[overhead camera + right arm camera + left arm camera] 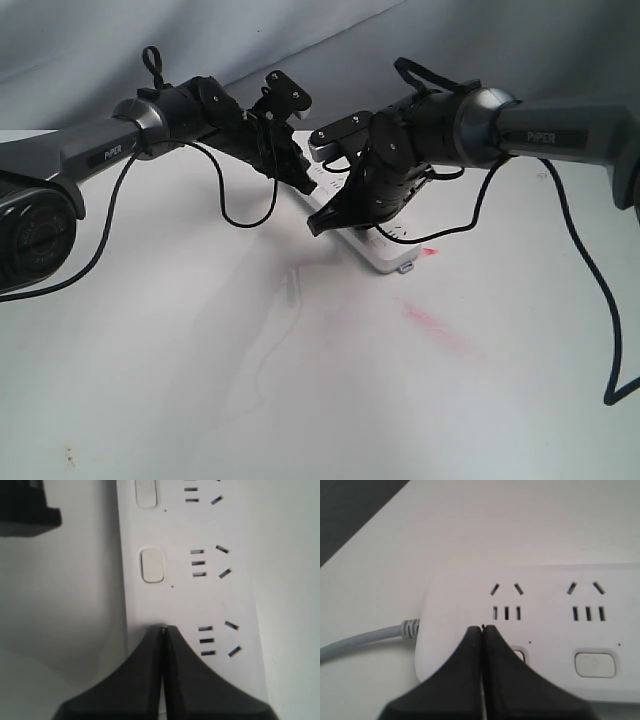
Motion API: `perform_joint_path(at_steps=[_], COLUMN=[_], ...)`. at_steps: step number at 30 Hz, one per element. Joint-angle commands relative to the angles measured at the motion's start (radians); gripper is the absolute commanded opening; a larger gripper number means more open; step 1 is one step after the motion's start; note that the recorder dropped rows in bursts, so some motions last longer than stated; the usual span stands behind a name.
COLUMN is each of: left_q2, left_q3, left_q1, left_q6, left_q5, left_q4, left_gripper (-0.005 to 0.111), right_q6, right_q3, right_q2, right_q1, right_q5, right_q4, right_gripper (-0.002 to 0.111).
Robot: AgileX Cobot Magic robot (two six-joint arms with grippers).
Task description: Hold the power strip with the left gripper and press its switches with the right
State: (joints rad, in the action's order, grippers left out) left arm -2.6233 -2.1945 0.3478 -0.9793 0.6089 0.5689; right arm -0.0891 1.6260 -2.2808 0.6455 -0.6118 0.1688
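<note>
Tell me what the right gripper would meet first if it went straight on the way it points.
The power strip: the right gripper, shut, points at its face, probably at a switch hidden beneath the fingers; whether they touch is unclear.

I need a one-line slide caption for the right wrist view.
Shut right gripper over the switch row of the power strip, two switches visible ahead.

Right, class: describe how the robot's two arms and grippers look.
The left arm and right arm are grey tubes marked PiPER, with black wrists and looping black cables. The left gripper and right gripper are black, each with two tapering fingers.
</note>
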Motion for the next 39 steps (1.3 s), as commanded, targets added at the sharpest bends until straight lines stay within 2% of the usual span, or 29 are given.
perform_joint_path(at_steps=[1,14,32,39], left_q2=[-0.004,-0.004,-0.004,-0.004], left_q3=[0.002,0.002,0.002,0.002], left_q1=[-0.002,-0.002,-0.002,-0.002], left_q6=[0.008,0.013,0.012,0.012], left_q5=[0.020,0.022,0.024,0.024], left_q4=[-0.010,-0.010,-0.010,-0.010], left_gripper=[0.000,0.000,0.000,0.000], right_q6=[0.005,-0.015,0.029,-0.058], right_q3=[-0.048,-0.048,-0.047,-0.042], right_q2=[-0.096,-0.041,-0.096,0.019], right_q1=[0.009,0.044,0.044,0.044], right_q5=[-0.279,-0.335,-0.254,-0.164], right_q4=[-0.045,0.006,-0.039,0.117], right_gripper=[0.000,0.000,0.000,0.000])
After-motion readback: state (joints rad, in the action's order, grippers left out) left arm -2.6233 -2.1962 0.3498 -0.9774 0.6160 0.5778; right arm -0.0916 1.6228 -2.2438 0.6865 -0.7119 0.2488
